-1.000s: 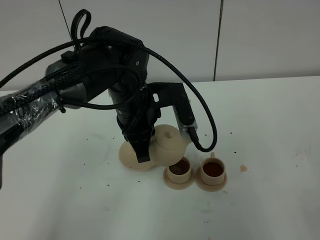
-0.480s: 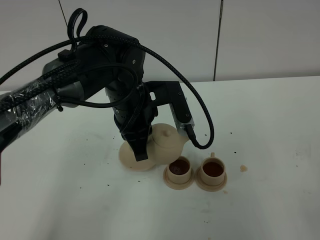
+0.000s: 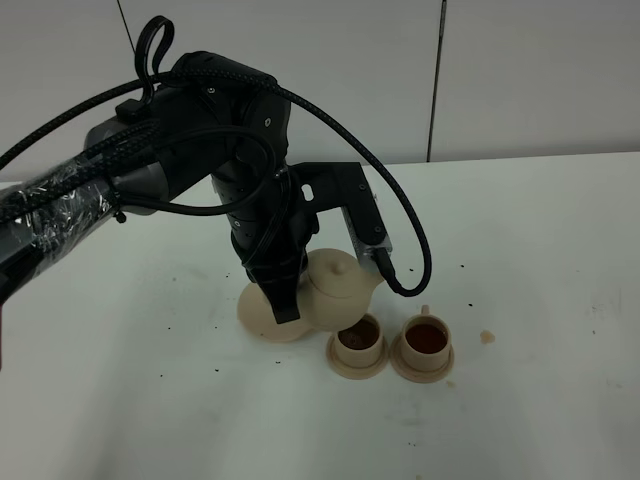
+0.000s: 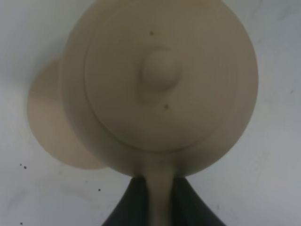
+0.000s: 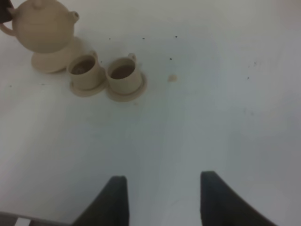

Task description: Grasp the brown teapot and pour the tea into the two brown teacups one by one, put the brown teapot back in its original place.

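Observation:
The brown teapot (image 3: 340, 283) hangs roughly upright just above the table, between its wide flat saucer (image 3: 258, 315) and the two brown teacups. My left gripper (image 3: 286, 308) is shut on the teapot's loop handle. In the left wrist view the lid and knob (image 4: 160, 77) fill the frame, the handle sits between the dark fingers (image 4: 134, 202), and the saucer (image 4: 47, 122) lies off to one side. The left teacup (image 3: 358, 345) and the right teacup (image 3: 426, 344) both hold dark tea. My right gripper (image 5: 162, 190) is open and empty, far from the teapot (image 5: 42, 28) and teacups (image 5: 84, 70) (image 5: 123, 70).
The white table (image 3: 540, 260) carries scattered dark specks and a small tan crumb (image 3: 487, 337) to the right of the teacups. The left arm's black cable (image 3: 415, 250) loops down close to the right teacup. A white wall stands behind.
The left arm has stayed nearly in place with the teapot in its grip. Over the last half second it has barely moved.

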Controlling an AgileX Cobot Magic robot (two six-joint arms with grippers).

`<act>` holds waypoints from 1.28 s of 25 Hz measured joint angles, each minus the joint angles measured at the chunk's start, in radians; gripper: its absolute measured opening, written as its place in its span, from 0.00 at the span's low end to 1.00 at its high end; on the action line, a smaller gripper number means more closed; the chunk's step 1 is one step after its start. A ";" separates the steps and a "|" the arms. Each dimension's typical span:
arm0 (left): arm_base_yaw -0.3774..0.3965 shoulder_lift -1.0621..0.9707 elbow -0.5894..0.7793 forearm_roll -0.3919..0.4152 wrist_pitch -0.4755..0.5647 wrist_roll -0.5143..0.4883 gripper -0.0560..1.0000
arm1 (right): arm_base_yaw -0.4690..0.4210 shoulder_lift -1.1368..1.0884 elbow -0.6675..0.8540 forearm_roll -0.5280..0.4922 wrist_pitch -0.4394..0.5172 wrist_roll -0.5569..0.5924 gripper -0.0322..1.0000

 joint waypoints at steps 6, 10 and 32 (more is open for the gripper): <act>0.000 0.000 0.000 -0.017 0.000 0.000 0.22 | 0.000 0.000 0.000 0.000 0.000 0.000 0.37; 0.000 0.000 0.000 -0.021 0.000 0.000 0.22 | 0.000 0.000 0.000 0.000 0.000 0.000 0.37; 0.123 0.046 0.000 0.037 -0.014 0.000 0.22 | 0.000 0.000 0.000 0.000 0.000 0.000 0.37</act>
